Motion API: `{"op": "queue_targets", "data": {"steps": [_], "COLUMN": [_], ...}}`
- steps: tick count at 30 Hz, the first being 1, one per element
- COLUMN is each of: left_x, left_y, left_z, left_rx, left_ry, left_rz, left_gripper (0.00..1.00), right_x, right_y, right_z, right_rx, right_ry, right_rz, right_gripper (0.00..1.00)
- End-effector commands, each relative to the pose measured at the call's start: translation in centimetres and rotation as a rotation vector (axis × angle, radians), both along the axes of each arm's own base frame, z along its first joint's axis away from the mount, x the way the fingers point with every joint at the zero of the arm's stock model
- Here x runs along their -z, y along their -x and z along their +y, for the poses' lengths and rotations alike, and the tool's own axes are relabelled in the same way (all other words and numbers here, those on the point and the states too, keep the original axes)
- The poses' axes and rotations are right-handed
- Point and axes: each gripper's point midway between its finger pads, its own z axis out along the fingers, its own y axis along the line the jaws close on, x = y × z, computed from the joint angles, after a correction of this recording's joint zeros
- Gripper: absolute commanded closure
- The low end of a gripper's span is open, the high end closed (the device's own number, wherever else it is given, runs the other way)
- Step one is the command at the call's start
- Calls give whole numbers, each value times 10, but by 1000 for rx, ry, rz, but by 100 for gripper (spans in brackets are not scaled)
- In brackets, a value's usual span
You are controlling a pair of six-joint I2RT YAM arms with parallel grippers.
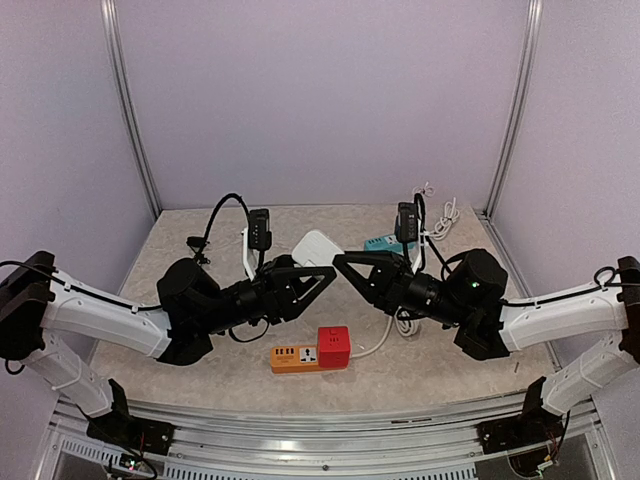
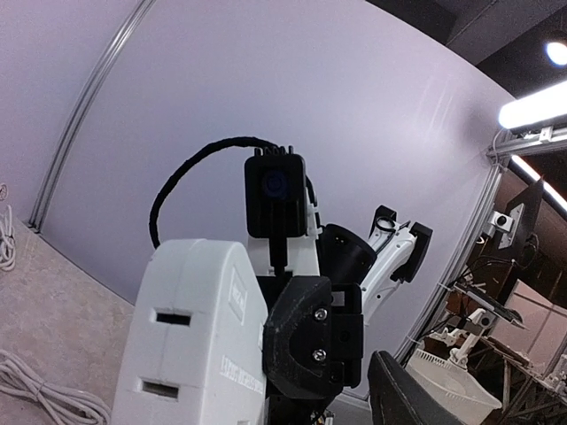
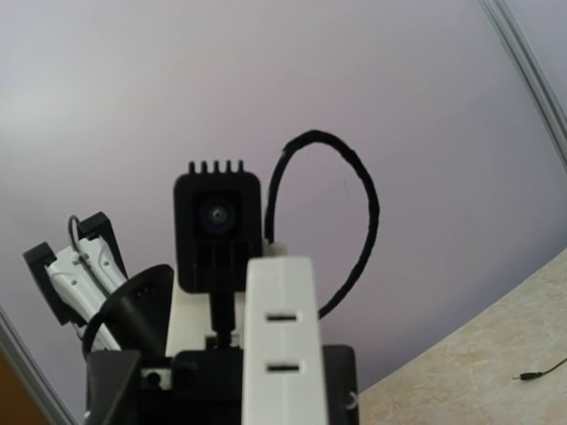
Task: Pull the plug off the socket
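- We find the white socket block [image 1: 318,246] raised off the worktop [image 1: 450,375], held where the left gripper [image 1: 328,272] and the right gripper [image 1: 340,260] meet tip to tip.
- Right gripper: its wrist view shows the block edge-on, with dark fingers [image 3: 335,385] against both sides. We judge the jaws clenched on the block.
- Left gripper: one finger [image 2: 407,398] stands clear of the block and the other is hidden behind it. We cannot tell whether these jaws are clenched or released.
- The slots we can see on the block are bare. No plug shows on any visible face.
- A red block [image 1: 334,346] is seated on one end of an orange power strip [image 1: 296,357]. The strip lies on the worktop just below the grippers, and neither gripper touches it. A white cord [image 1: 378,345] runs from beside the red block toward the right arm.
- Risk: if the red block is the plug to be pulled, the strip looks light and unsecured. A pull without a hold-down would likely lift both together.
- Risk: if only one gripper is holding the white block, it may twist or slip under load.
- Risk: the gripper tips are almost touching, so a small misjudged move could knock them together.
- Risk: the cord passing under the right arm could snag.
- Writing: small print runs along the block's edge in the left wrist view, too blurred to read. Marks on the orange strip are too small to read. We find no legible brand.
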Motion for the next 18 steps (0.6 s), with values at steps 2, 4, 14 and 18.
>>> {"op": "queue_targets", "data": {"steps": [2, 4, 14, 18], "left_x": [-39, -35, -6, -7], "left_y": [37, 32, -2, -2], "left_z": [6, 7, 21, 25], "left_rx": [98, 67, -88, -93], "left_ry": [83, 71, 3, 5], "left_rz": [-123, -104, 58, 56], "left_gripper": [42, 40, 47, 49], "right_x": [46, 43, 22, 22], "right_y": [-17, -17, -17, -16], "right_z": [3, 1, -11, -9], "right_rx": [75, 88, 136, 130], "right_ry": [140, 146, 154, 157], "right_rz": [76, 59, -9, -9], "right_gripper": [100, 100, 100, 100]}}
